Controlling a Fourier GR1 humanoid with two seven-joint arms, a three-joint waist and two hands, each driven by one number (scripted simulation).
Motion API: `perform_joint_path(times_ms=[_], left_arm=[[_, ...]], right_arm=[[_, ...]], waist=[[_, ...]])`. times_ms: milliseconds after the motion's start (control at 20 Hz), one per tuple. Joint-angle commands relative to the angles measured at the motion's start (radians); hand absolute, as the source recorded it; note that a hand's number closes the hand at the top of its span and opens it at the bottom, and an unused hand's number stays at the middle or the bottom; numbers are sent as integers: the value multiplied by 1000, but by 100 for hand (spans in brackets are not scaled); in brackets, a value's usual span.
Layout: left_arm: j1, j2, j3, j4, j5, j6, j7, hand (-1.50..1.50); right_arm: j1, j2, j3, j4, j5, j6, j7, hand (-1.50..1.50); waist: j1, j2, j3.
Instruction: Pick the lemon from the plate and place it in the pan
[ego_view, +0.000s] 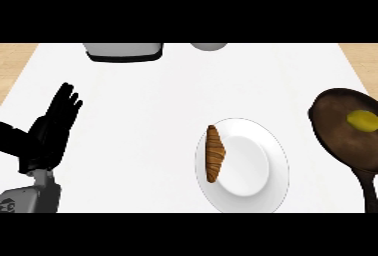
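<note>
We begin at the fingers (68, 99) of our left hand (50, 131): they are straight and spread a little, pointing up and away from us, and they hold nothing. The thumb is not clearly told apart from the dark palm. The black hand stands near the left edge of the head view, resting above the white counter (148, 110), and below it the grey forearm (31, 197) comes in from the lower left corner.

Moving outward to the right, we find the white plate (258, 167) lying on the counter, well apart from the hand. On its left part lies a brown croissant (213, 154), set lengthwise, one tip toward the far side and the other toward us.

Further right, just beside the plate, sits the dark pan (336, 145), partly cut off by the view's right edge. The lemon (362, 120) lies inside the pan, on its far right part, a yellow spot against the dark bottom. The pan's handle (368, 187) runs down toward the lower right corner.

At the far edge of the counter we see a grey and black appliance (123, 51), cut off at the top, and to its right a small grey round thing (209, 46); we cannot tell what it is. Strips of wooden floor (15, 57) show beyond the counter at both sides.
</note>
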Motion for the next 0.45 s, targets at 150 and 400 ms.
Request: perform_joint_path(times_ms=[150,400], left_arm=[[-15,31,16,-81,24,-19,79,0],[-18,-5,3,-14,10,-20,18,0]], right_arm=[[178,49,-8,-159,-123,109,-25,-150],[260,71,29,-217,-173,111,-34,-150]], waist=[[15,2,0],[17,4,0]])
